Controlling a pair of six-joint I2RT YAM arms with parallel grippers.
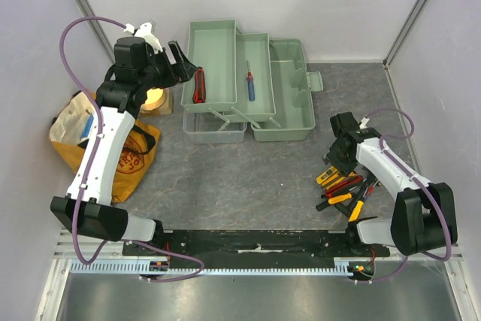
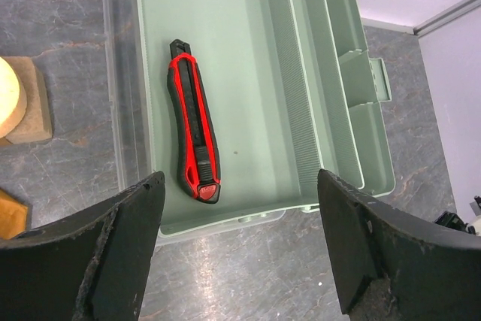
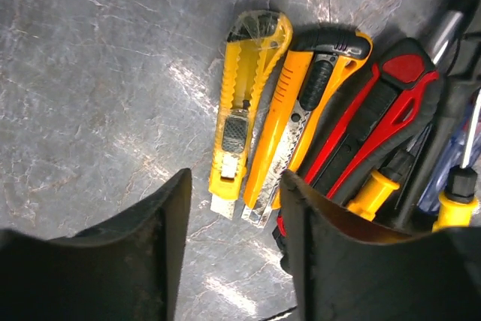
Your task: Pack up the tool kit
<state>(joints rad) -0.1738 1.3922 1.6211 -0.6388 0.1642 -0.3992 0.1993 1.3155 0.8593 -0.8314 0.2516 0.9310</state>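
I'm seeing the sage-green toolbox (image 1: 289,88) standing open, its trays fanning out to the left. A red-and-black utility knife (image 2: 194,140) is lying lengthwise in the toolbox's leftmost tray (image 1: 218,58), and a blue-handled screwdriver (image 1: 251,89) is lying in the middle tray (image 1: 261,62). The other tools are sitting in a pile (image 1: 342,189) well apart from the toolbox, off its near right corner. There a yellow snap-off knife (image 3: 240,110) is lying just beside an orange one (image 3: 297,118).

Sage-green toolbox (image 1: 289,107); red-black knife (image 2: 194,131); yellow cutters (image 3: 242,114); grey marbled table (image 1: 248,178).
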